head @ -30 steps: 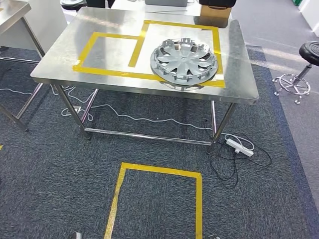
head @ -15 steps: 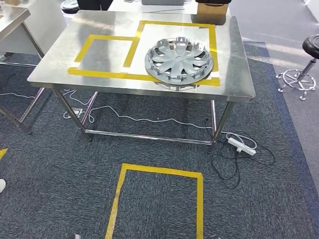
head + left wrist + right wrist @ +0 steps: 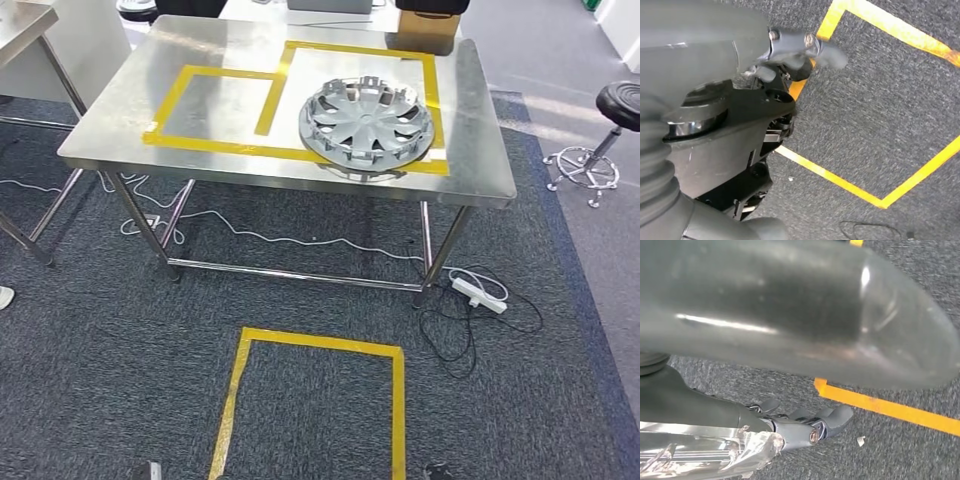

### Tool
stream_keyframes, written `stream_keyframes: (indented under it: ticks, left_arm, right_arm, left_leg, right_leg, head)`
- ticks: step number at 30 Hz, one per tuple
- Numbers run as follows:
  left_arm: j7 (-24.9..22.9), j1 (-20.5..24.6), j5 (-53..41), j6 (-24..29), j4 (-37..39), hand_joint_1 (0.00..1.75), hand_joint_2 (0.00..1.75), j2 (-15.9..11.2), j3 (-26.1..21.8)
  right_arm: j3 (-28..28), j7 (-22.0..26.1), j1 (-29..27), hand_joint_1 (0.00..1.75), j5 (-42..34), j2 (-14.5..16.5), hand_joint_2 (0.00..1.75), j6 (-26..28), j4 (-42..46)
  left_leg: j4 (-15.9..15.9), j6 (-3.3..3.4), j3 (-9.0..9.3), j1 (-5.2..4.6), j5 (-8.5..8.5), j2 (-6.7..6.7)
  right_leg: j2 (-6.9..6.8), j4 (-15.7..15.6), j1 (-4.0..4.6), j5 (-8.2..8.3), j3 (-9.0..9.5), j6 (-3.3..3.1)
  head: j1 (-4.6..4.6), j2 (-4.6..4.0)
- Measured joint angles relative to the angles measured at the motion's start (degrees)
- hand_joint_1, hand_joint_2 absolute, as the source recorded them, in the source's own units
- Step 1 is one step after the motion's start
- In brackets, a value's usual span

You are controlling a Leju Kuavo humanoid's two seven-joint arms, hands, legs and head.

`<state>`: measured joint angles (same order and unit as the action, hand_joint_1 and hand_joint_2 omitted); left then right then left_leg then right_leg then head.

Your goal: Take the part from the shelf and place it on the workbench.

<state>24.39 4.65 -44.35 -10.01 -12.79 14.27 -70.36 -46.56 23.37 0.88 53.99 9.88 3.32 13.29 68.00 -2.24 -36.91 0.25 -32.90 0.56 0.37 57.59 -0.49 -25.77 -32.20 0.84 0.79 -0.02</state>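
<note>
Our part, a silver hubcap [image 3: 367,122], already lies flat on the workbench [image 3: 226,110], inside the taped yellow outline [image 3: 433,95], far ahead of both hands and well above them. So we judge the placing done, or nearly so.

Our left hand [image 3: 791,55] hangs low over the carpet, a floor square [image 3: 881,150] of yellow tape beneath it. Nothing lies in it, but we cannot tell how its fingers sit. Our right hand [image 3: 810,427] also hangs by the floor, tape just beyond its fingertips; its fingers look stretched out and hold nothing.

As for handling, we reckon the hubcap is light, thin moulded plastic: stiff enough to lift by its edge, though it may flex or crack if squeezed hard. The glossy face looks slippery. The clips around its rim look fragile. We would take it at opposite sides of the rim, between the spokes, with both hands.
</note>
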Motion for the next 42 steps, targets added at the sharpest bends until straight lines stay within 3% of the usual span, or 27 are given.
stream_keyframes:
  ticks: [42]
  left_arm:
    - [0.0,0.0,0.0,0.0,0.0,0.0,1.75,0.0,0.0]
  right_arm:
    - [0.0,0.0,0.0,0.0,0.0,0.0,0.0,0.0,0.0]
  left_leg:
    - [0.0,0.0,0.0,0.0,0.0,0.0]
  right_leg:
    - [0.0,0.0,0.0,0.0,0.0,0.0]
  head:
    - [0.0,0.0]
